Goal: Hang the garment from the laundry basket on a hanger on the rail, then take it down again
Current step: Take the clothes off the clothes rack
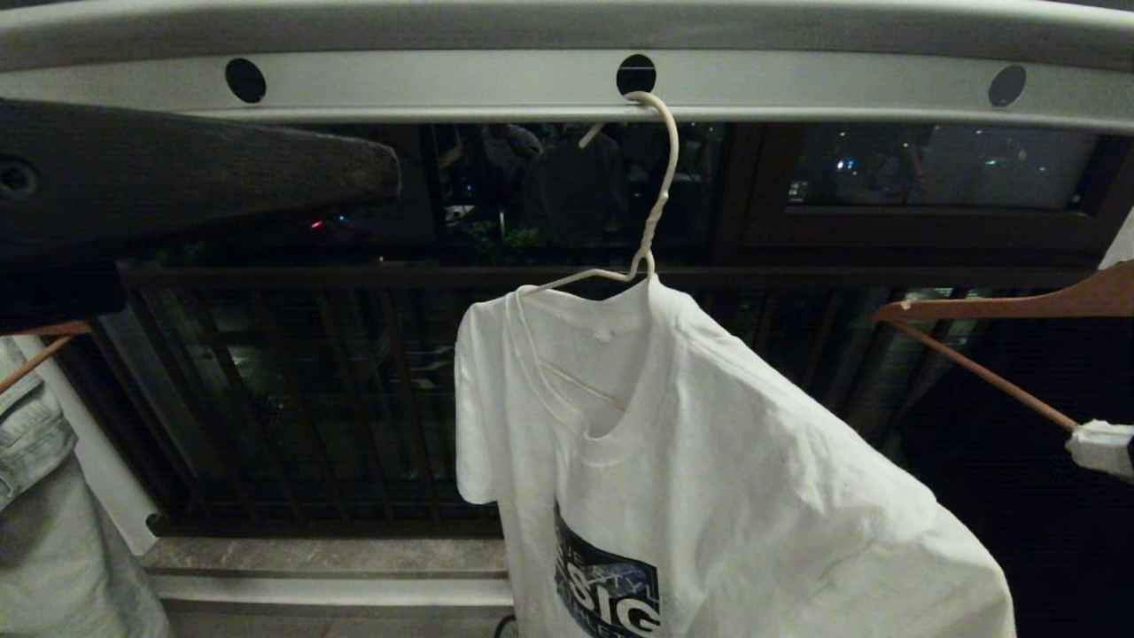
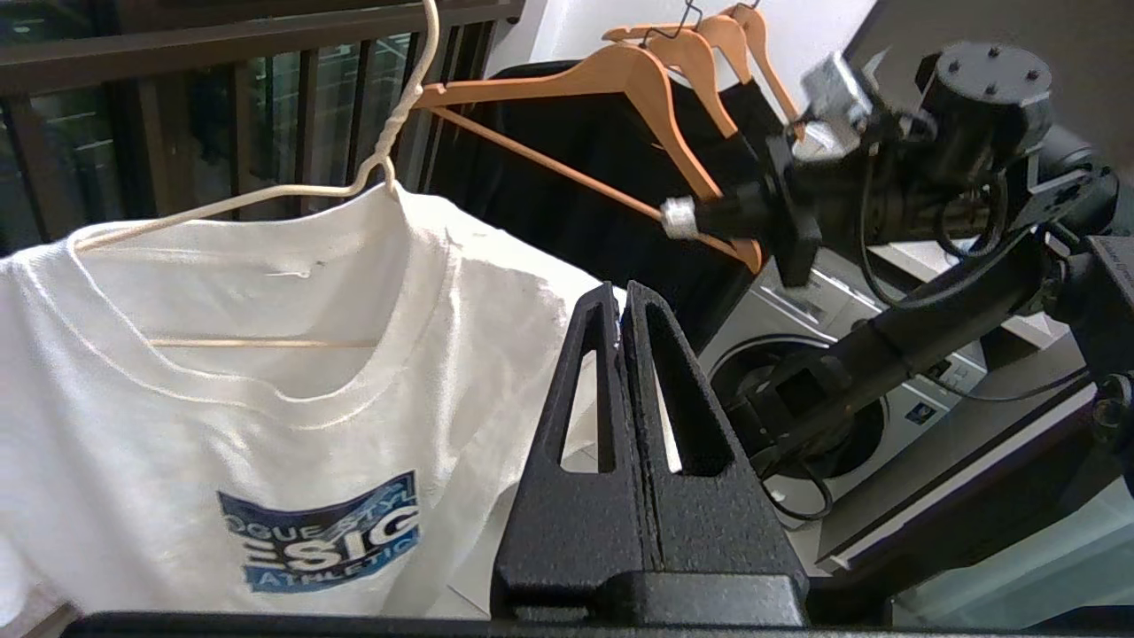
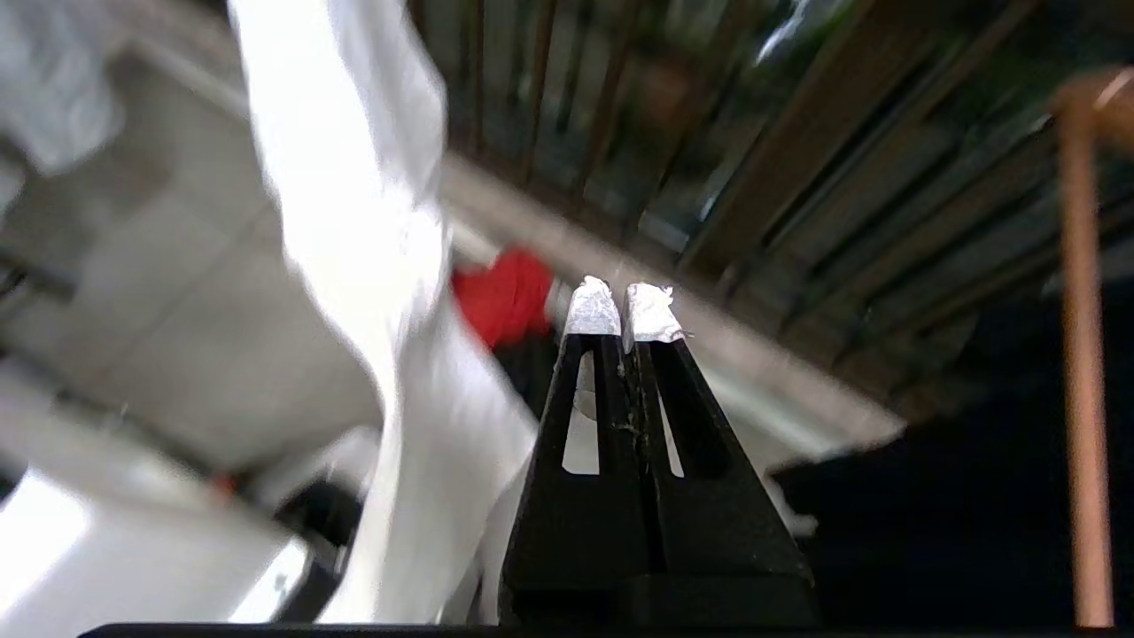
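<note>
Head view is dim: night outside, dark glass with a few small light specks, rail (image 1: 567,84) lit soft grey from the room side and bowed by wide-angle distortion. White garment (image 1: 709,478) is the brightest thing, no blown highlights. Left wrist view is well lit and sharp, hanger (image 2: 390,168) crisp. Right wrist view is smeared by motion blur; only the right gripper (image 3: 625,310) is sharp.
</note>
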Motion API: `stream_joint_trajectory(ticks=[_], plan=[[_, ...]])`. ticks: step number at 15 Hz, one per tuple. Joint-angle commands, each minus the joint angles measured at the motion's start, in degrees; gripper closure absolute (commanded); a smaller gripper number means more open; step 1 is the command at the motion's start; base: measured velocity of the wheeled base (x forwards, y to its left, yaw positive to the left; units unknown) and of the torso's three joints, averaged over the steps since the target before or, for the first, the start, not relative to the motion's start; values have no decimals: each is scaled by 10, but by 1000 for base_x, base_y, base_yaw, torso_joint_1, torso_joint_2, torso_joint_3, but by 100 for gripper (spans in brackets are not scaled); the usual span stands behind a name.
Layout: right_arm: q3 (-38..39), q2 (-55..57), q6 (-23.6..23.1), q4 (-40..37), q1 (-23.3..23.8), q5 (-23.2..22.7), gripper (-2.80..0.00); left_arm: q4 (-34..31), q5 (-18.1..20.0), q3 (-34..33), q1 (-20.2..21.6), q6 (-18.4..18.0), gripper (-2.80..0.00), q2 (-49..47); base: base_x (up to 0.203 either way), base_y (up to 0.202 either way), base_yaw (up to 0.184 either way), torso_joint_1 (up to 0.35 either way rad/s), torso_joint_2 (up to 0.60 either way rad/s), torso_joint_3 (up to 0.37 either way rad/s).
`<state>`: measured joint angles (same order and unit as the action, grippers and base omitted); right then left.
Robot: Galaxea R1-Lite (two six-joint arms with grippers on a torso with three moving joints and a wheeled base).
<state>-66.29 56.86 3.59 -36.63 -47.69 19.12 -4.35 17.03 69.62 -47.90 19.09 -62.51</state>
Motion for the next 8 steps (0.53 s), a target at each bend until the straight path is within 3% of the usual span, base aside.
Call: stream_joint_trajectory(ticks=[1,2,3,8], plan=[[-3,-15,9,-20,-4,-16,0,0,1,0,0,2,0,-1,0,0,0,0,0,0],[-3,-24,14,-28,-5,-42,0,0,1,0,0,2,0,-2,0,0,0,0,0,0],[-2,-37,16,-37,-5,-76,-280,0,1,0,0,2,0,-2,0,0,0,0,0,0],[34,-44,57,-51,-6,-137,-280,0,0,1,0,2,0,-2,0,0,0,0,0,0]])
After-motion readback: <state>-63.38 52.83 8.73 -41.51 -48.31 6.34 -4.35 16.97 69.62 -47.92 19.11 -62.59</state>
